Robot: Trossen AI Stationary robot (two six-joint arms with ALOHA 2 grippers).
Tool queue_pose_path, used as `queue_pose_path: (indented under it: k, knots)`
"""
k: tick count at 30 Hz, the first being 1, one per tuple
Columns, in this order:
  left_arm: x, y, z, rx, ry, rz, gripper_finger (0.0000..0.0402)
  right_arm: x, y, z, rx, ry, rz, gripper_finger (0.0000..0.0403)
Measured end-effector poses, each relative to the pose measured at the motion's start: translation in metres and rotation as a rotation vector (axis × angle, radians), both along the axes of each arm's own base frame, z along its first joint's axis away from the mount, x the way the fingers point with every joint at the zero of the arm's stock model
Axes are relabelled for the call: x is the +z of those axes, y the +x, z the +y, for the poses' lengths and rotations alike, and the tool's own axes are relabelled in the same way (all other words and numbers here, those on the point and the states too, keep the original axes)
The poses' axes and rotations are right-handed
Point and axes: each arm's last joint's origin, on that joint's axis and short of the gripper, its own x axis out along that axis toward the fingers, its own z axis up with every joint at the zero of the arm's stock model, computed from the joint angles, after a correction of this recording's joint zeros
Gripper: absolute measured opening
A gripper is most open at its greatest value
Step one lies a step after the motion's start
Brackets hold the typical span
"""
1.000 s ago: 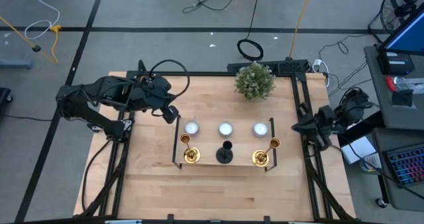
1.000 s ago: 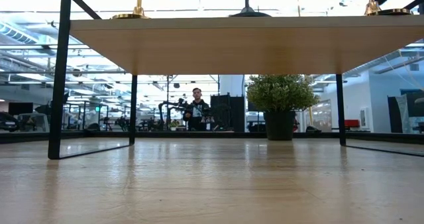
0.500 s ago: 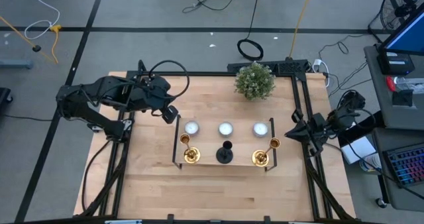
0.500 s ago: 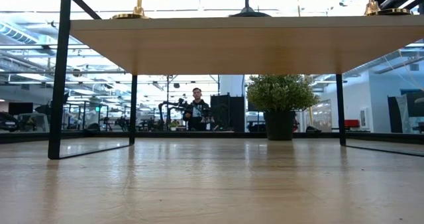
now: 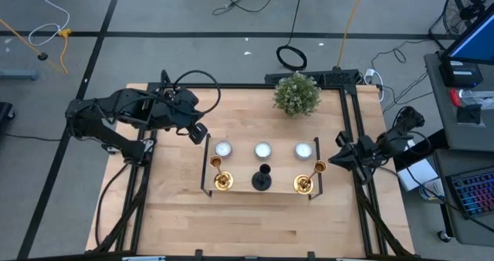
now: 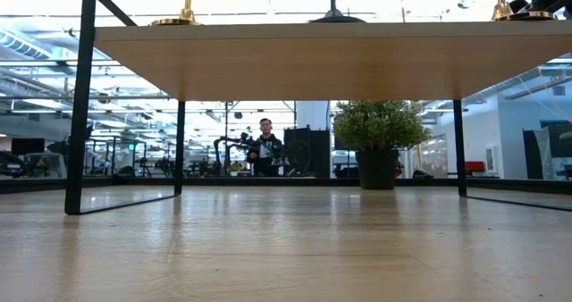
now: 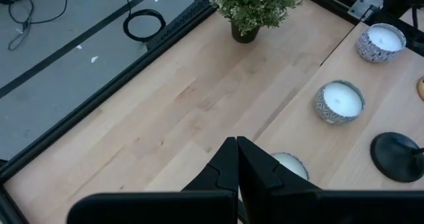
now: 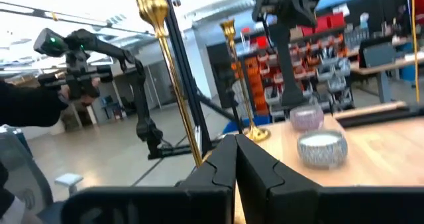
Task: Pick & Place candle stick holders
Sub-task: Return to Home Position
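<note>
Two gold candle stick holders stand by their round bases on the wooden black-framed stand point(image 5: 235, 168): one at its left end point(image 5: 221, 180), one at its right end point(image 5: 305, 184). The shorter black holder point(image 5: 262, 179) stands between them. My right gripper point(image 5: 333, 159) is shut and empty, just right of the right gold holder's cup top point(image 5: 319, 167); that holder's stem point(image 8: 173, 85) shows close beside its fingers point(image 8: 235, 159). My left gripper point(image 5: 199, 133) is shut and empty, above the table off the stand's far left corner; its wrist view shows the fingers point(image 7: 237, 163) closed.
Three small white candles point(image 5: 223, 148) point(image 5: 262, 149) point(image 5: 302, 149) sit along the stand's far side. A potted plant point(image 5: 296, 93) stands at the table's far edge. In the low view the stand's top point(image 6: 331, 56) spans the picture, and a person point(image 6: 264, 141) shows far behind.
My right gripper has moved from the table's right edge toward the left and slightly nearer, closing in on the right gold candle stick holder. Its fingers stay shut. The holders and my left arm have kept still.
</note>
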Motion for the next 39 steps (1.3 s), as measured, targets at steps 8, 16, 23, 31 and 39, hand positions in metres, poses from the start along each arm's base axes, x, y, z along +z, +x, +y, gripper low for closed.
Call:
queue_pose_path:
  k: [8,16,23,31,39]
  knots:
    - [0.0,0.0,0.0,0.003,-0.007,-0.003,0.0001,-0.007,0.005,-0.001,-0.005,-0.001,-0.034,0.0]
    - [0.0,0.0,0.0,-0.004,-0.02,-0.003,0.0001,-0.023,0.014,-0.004,-0.021,0.042,-0.005,0.0]
    - [0.0,0.0,-0.001,-0.009,-0.026,-0.003,0.0,-0.023,0.016,-0.01,-0.036,0.037,-0.025,0.0]
    - [0.0,0.0,-0.001,-0.011,-0.025,-0.001,0.0,-0.025,0.02,-0.019,-0.114,0.016,-0.006,0.0]
    - [0.0,0.0,-0.001,-0.018,-0.02,0.003,0.0001,-0.026,0.022,-0.029,-0.173,0.035,0.002,0.0]
